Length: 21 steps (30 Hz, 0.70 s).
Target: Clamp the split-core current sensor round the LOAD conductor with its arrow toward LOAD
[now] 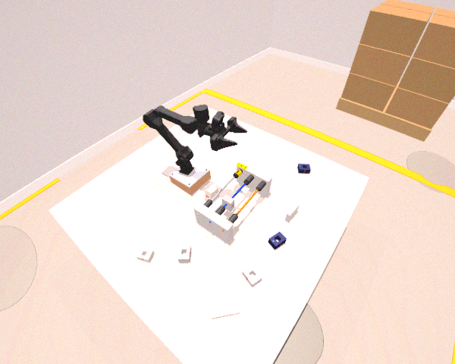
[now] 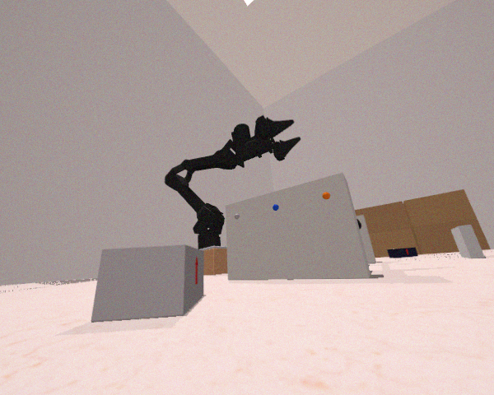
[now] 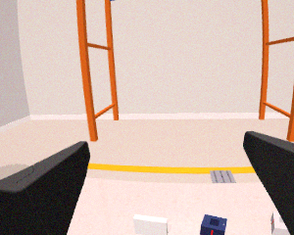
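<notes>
My gripper (image 1: pixel 241 137) (image 2: pixel 296 130) (image 3: pixel 169 144) is open and empty, raised high above the table. Below it, a white conductor (image 1: pixel 226 186), a blue conductor (image 1: pixel 240 189) and an orange conductor (image 1: pixel 246 202) run between two grey end plates. A yellow tag (image 1: pixel 241 166) stands at the white conductor's far end; its lettering is unreadable. A white block with a red mark (image 1: pixel 211 194) is at the white conductor, and a grey block (image 1: pixel 224 202) is at the blue one. White sensor-like blocks (image 1: pixel 184 259) (image 1: pixel 142 257) (image 1: pixel 252 280) lie on the table. I cannot tell which is the open sensor.
Navy blocks (image 1: pixel 273 240) (image 1: pixel 300 168) stand right of the fixture. A white upright panel (image 1: pixel 291 214) (image 2: pixel 468 242) (image 3: pixel 150 225) is between them. A flat white plate lies near the front. The arm's wooden base (image 1: pixel 192 183) is left of the fixture.
</notes>
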### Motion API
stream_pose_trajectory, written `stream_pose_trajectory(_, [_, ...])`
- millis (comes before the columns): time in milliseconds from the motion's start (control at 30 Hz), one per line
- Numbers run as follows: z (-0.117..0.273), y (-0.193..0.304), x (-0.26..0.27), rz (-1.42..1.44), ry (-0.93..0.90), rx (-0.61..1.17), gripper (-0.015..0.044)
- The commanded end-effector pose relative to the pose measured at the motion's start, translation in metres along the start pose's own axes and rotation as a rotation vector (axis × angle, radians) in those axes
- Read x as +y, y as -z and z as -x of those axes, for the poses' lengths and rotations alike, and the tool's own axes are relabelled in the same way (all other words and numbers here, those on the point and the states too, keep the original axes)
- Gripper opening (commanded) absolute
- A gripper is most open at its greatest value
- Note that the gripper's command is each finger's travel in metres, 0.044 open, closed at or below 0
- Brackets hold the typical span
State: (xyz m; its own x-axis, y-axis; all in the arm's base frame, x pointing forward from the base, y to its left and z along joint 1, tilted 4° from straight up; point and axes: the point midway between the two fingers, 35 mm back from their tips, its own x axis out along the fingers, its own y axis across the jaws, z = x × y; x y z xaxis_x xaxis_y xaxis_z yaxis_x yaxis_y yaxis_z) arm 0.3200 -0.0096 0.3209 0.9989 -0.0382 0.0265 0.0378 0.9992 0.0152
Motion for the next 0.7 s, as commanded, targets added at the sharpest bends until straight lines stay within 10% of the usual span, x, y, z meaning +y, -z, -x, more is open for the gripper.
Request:
stream_pose_trajectory(0, [0.005, -0.002, 0.009, 0.014, -0.038, -0.023, 0.044])
stream_pose_trajectory(133, [0.001, 0.007, 0.014, 0.016, -0.053, 0.031, 0.044])
stream_pose_trajectory(667, [0.062, 0.16, 0.09, 0.194, -0.351, 1.205, 0.044])
